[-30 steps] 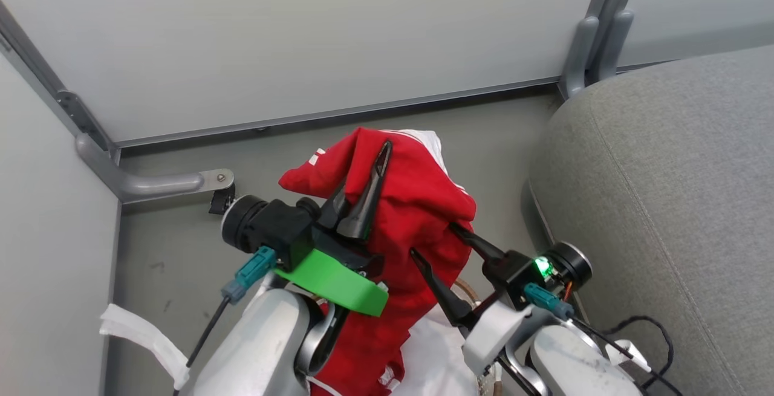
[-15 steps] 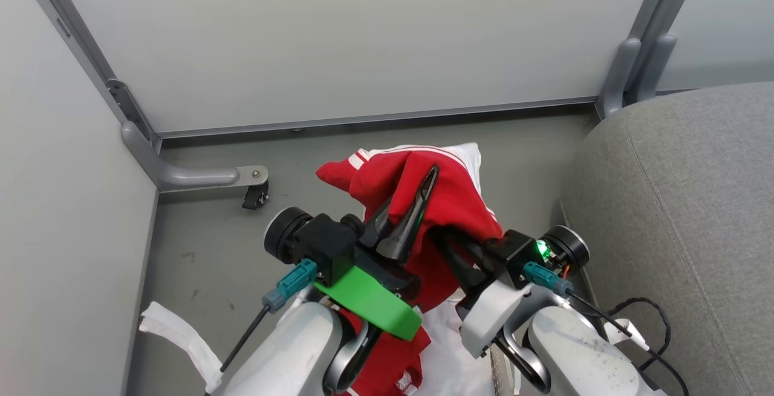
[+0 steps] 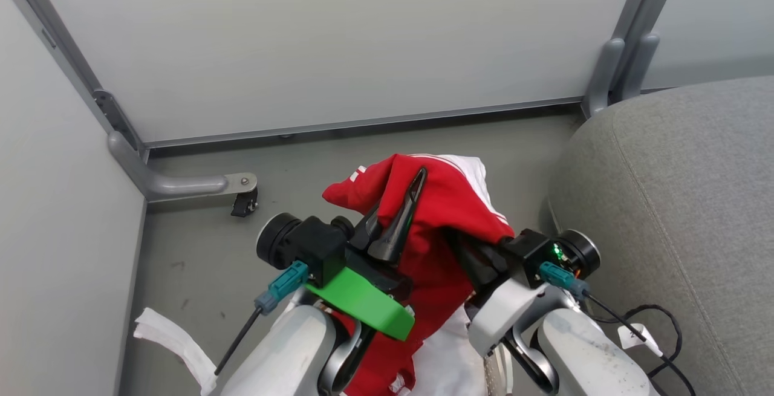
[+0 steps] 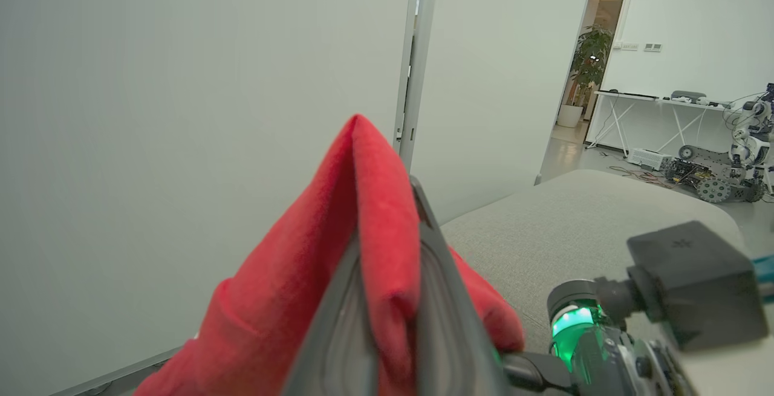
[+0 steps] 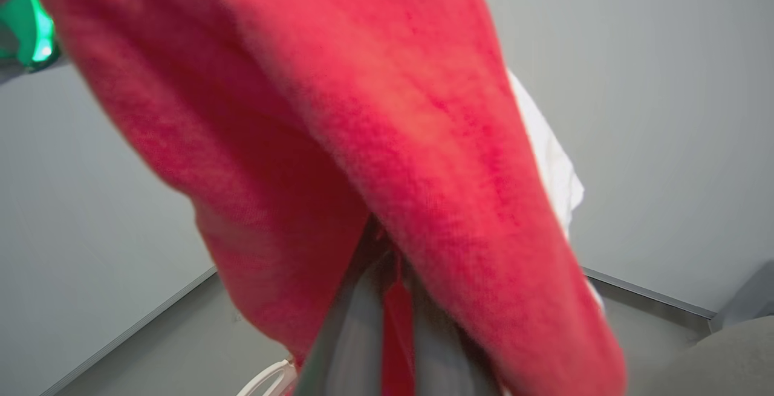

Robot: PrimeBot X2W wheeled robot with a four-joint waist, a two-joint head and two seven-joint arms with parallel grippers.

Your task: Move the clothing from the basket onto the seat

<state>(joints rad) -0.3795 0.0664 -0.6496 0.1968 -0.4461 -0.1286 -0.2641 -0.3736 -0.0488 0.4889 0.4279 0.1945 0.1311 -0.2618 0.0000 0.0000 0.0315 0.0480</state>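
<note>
Up in front of you, above the grey floor (image 3: 199,251) and just left of the seat (image 3: 683,202), the clothing (image 3: 441,202) hangs bunched between both grippers, apart from the seat. Your left gripper (image 3: 404,208) is clamped on a red fold. Left wrist view shows fabric pinched between its two dark fingers (image 4: 447,329), with a peak of cloth sticking up past the tips. Your right gripper (image 3: 474,257) is tucked under the red drape, close beside the left one. Right wrist view is blurry but shows a strip of red squeezed between its closed fingers (image 5: 357,335), the rest of the garment flopped over them. White stripe trim and a white panel (image 3: 478,172) show on the far side of the bundle. The lower part trails down between your forearms to the bottom edge, next to more white fabric (image 3: 444,360); can't tell what that is. A caster (image 3: 243,202) sits on the floor to the left, by the wall panels (image 3: 338,45), and a white strip hangs on your left arm's cable.
</note>
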